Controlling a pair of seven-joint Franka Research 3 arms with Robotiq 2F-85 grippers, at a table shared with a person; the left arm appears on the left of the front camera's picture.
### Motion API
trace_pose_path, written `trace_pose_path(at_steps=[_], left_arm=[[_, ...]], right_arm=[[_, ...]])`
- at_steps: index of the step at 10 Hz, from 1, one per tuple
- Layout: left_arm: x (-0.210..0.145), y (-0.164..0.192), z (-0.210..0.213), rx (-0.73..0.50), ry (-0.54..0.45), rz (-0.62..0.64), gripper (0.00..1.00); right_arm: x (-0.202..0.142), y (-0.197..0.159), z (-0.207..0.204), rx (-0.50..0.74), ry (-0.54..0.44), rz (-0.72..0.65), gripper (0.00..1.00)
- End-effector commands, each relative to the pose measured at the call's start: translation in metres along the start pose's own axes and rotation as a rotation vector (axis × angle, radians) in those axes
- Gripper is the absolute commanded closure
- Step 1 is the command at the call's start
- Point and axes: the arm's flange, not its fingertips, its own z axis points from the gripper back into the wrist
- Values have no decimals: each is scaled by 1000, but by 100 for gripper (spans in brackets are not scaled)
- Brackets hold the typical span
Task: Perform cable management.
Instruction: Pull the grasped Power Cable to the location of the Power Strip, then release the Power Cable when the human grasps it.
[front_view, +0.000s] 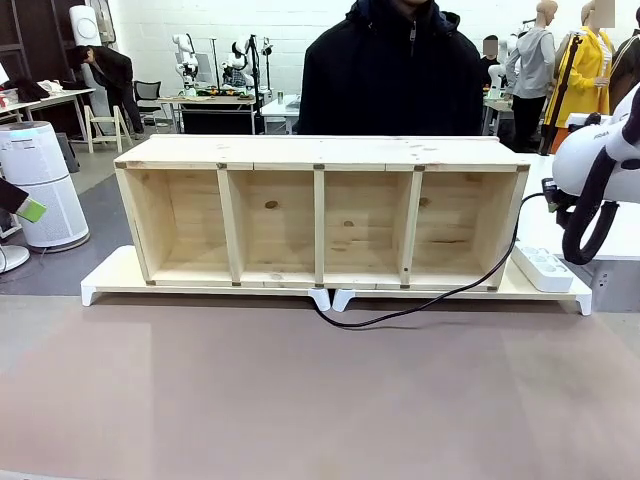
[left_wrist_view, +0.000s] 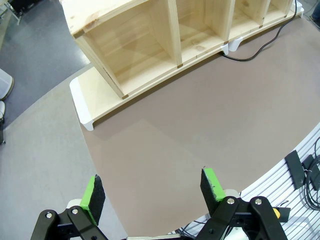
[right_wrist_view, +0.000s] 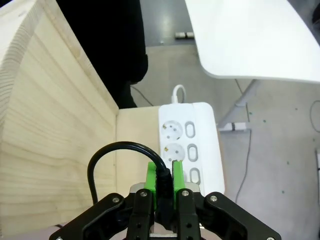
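Jaws of the right gripper pinch the cable — power strip just ahead, wooden shelf close beside; left gripper stands spread.

cable: 1 | wooden shelf: 1 | compartments: 4 | power strip: 1 | white risers: 2
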Motion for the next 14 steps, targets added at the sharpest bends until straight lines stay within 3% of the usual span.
trace_pose_path(at_steps=[1,14], left_arm=[[2,2,-2,6,-9,1,0],[2,2,-2,6,-9,1,0]], right_arm=[[-3,-3,4,-10,-10,-10,84],[-3,-3,4,-10,-10,-10,84]])
